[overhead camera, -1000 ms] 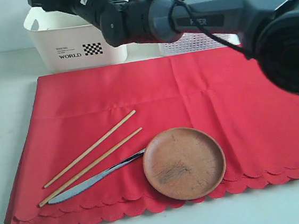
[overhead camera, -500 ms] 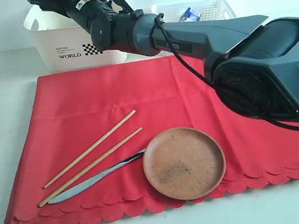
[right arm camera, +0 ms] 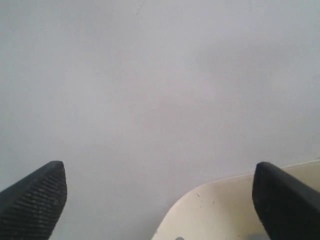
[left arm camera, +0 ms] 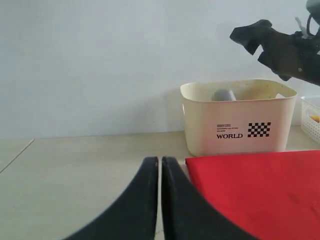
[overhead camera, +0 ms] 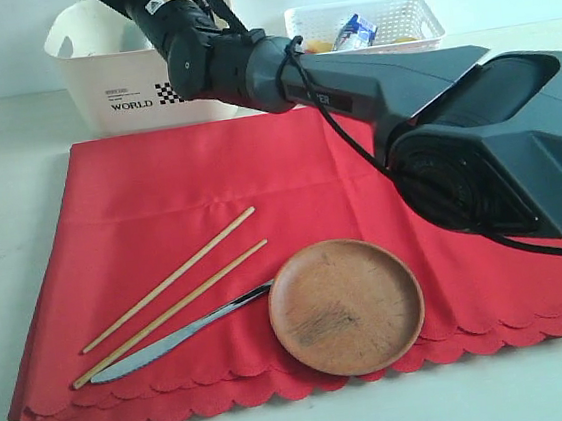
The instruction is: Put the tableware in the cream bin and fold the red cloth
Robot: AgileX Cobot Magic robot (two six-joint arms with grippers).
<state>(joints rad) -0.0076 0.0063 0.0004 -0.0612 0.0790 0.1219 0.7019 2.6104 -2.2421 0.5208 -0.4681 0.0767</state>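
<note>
Pale wall and a pale counter [overhead camera: 18,198] form the work area. All positions below are referenced to the red cloth [overhead camera: 256,163], which lies spread flat on the counter.

**Claw state**
- Right claw [right arm camera: 160,195]: jaws wide apart, nothing between them. It hangs above the cream bin [overhead camera: 106,78], which stands just past the cloth's far edge.
- Left claw [left arm camera: 159,164]: jaws together, empty, high over the counter just off the cloth's corner.

**Items on the cloth, near its scalloped edge**
- Plate [overhead camera: 346,306]: likely rigid and of moderate weight. It lies flat, so grip it at the rim, one finger over and one under. The lower finger may catch the fabric.
- Knife [overhead camera: 174,337]: thin, smooth metal, probably slippery. Grip across the handle, the end that meets the plate's rim. Whether it runs under the rim cannot be told.
- Chopsticks [overhead camera: 173,279]: two, beside the knife. Light, stiff and prone to rolling. Pinch across the middle, one at a time or both pressed together.

**Items off the cloth**
- A cup [left arm camera: 224,94] already sits inside the bin.
- A white basket [overhead camera: 360,9] stands past the cloth's far edge and is not a target.

**Cloth**
Thin and limp, with no stiffness to push against. Take hold at a corner or the scalloped hem, and only once the cloth is bare.
</note>
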